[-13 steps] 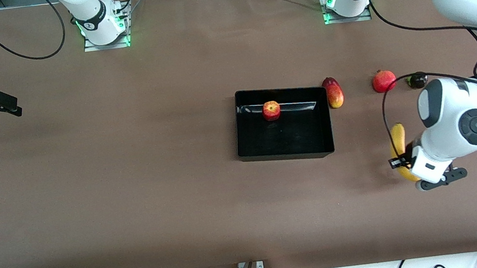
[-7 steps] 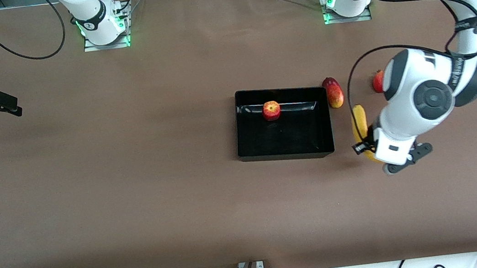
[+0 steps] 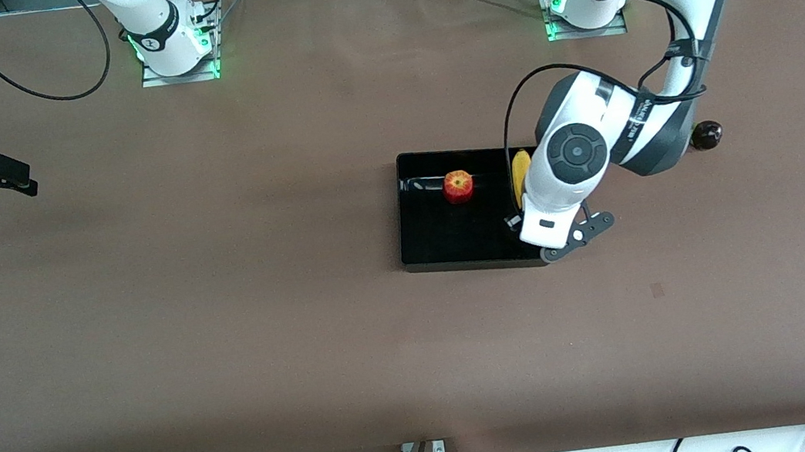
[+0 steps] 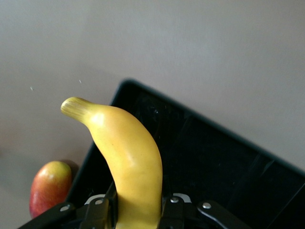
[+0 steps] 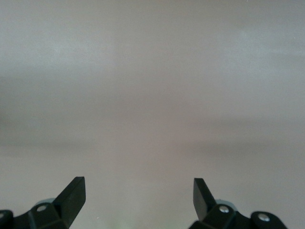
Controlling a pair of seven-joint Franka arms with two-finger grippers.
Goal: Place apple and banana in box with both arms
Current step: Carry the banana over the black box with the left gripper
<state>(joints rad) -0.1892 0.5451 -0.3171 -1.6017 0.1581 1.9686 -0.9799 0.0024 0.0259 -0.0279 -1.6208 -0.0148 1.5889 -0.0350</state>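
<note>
My left hand [image 3: 515,222] grips the long curved yellow banana [image 3: 521,173] over the shallow glossy black box [image 3: 451,239] edge. Released here, it may straddle the wall. My right hand [image 5: 138,193] waits, wide apart and empty.

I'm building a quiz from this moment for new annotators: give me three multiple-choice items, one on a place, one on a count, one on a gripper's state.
1. Where is the apple?
A. in the black box
B. on the table beside the box
C. in the right gripper

2. How many fruits does the left wrist view show?
A. one
B. two
C. four

3. What is the left gripper doing?
A. hanging open
B. shut on nothing
C. shut on the banana

Answers: 1 A, the apple lies inside the box's walls. 2 B, the banana and a mango by the box. 3 C, the fingers clamp the banana over the box.
</note>
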